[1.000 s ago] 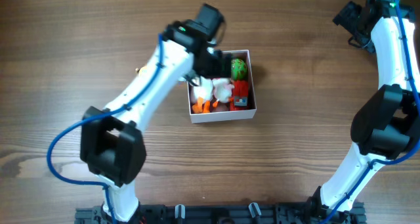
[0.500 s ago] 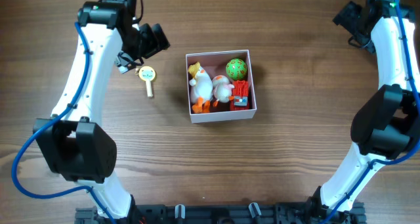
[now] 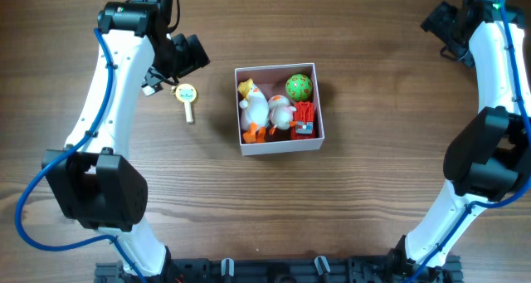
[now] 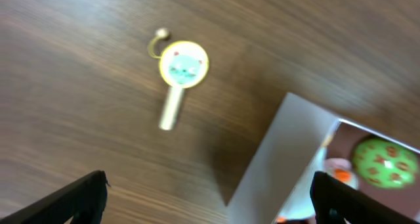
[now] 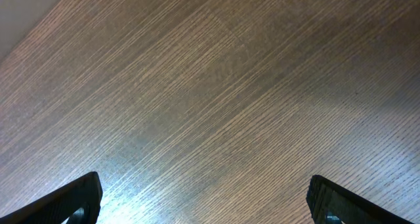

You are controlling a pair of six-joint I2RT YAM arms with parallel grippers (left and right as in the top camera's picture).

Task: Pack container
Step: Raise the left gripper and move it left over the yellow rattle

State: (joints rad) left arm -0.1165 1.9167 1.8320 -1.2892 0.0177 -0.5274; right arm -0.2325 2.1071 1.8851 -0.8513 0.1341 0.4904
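The container [image 3: 280,146] sits open near the middle of the table, with two white ducks [image 3: 259,113], a green ball [image 3: 299,86] and a red toy [image 3: 304,119] lying inside. One piece is left out: a little yellow round-headed toy [image 3: 187,98] flat on the wood just to the left of the container, clear of its wall. Its stubby handle runs roughly parallel to that wall, with the round head at the far end and the handle pointing back toward my base.

My left gripper [image 4: 210,196] hangs over that spot, fingers spread wide and holding nothing. In the wrist view the toy lies ahead of the gap between them and a little to the left. I judge this pick belongs to the left arm. My right gripper [image 5: 203,198] is also spread and empty, well away at the far right corner over bare wood.

The table [image 3: 373,192] is flat, dark wood grain, with open room all round the toy; only the container wall stands near.
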